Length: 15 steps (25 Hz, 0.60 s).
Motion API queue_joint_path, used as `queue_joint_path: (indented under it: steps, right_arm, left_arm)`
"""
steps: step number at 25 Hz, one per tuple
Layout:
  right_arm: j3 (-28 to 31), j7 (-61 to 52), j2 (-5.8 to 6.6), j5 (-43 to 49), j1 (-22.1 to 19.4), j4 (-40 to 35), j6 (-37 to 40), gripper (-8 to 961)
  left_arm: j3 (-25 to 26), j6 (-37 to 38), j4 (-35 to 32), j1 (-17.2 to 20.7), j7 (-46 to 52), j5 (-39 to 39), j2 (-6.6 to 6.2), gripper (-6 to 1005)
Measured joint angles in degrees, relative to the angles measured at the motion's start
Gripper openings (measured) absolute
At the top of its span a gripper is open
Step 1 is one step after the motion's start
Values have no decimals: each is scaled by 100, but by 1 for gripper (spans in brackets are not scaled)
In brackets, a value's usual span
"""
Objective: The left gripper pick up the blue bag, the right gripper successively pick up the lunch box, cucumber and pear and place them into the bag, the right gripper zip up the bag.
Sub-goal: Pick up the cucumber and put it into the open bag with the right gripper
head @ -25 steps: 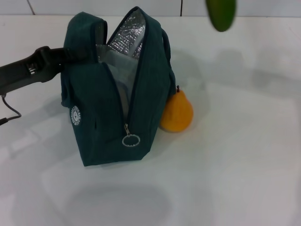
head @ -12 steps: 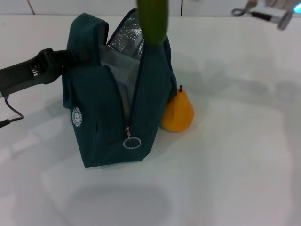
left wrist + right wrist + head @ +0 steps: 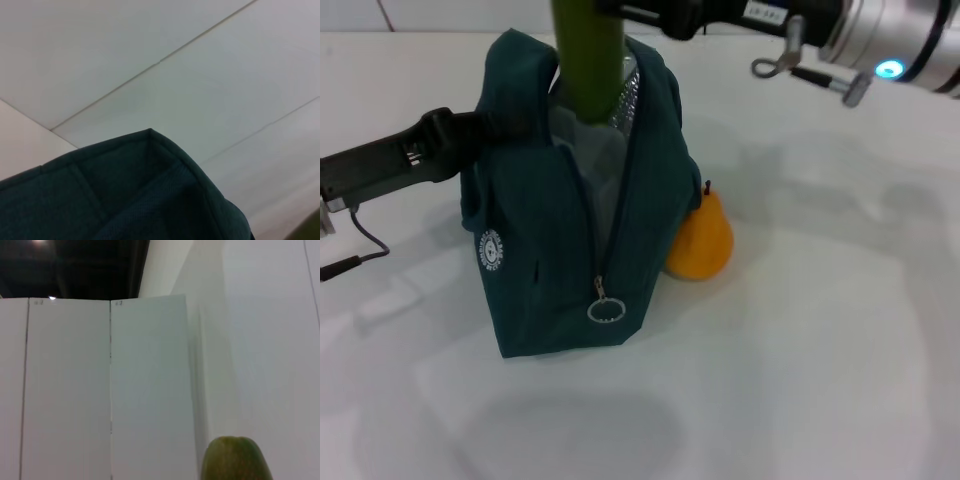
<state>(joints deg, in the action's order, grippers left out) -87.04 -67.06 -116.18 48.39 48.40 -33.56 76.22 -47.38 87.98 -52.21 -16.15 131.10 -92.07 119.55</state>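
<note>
The blue bag (image 3: pixel 565 250) stands upright on the white table, its top zip open and the ring pull (image 3: pixel 605 311) hanging at the front. My left gripper (image 3: pixel 492 126) is shut on the bag's upper left edge, and that fabric (image 3: pixel 125 195) fills the lower left of the left wrist view. Held upright, the cucumber (image 3: pixel 588 60) has its lower end inside the bag's opening, with my right gripper (image 3: pixel 620 10) shut on its top; its tip (image 3: pixel 235 460) shows in the right wrist view. The pear (image 3: pixel 699 238) rests against the bag's right side. Only a pale surface shows inside; the lunch box is hidden.
The right arm's silver wrist (image 3: pixel 880 35) reaches in over the far right of the table. A thin black cable (image 3: pixel 355 250) trails from the left arm at the left edge. Bare white table (image 3: pixel 800 350) lies in front of and right of the bag.
The right arm has carried the cucumber leftward from the upper right to above the bag and lowered its end into the opening. The bag's top has closed in slightly around it.
</note>
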Motion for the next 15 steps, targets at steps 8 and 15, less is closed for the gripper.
queue_joint_path:
  steps: [8,15]
  right_arm:
    - [-874,272,-1,-592,82,318,-131,634]
    - [-1111,336,-1,-617,-46,370,-216,638]
  left_arm:
    - [12,6,55,19,-69,10,-2,45]
    - [40,9,60,49,-79,16,-8,45]
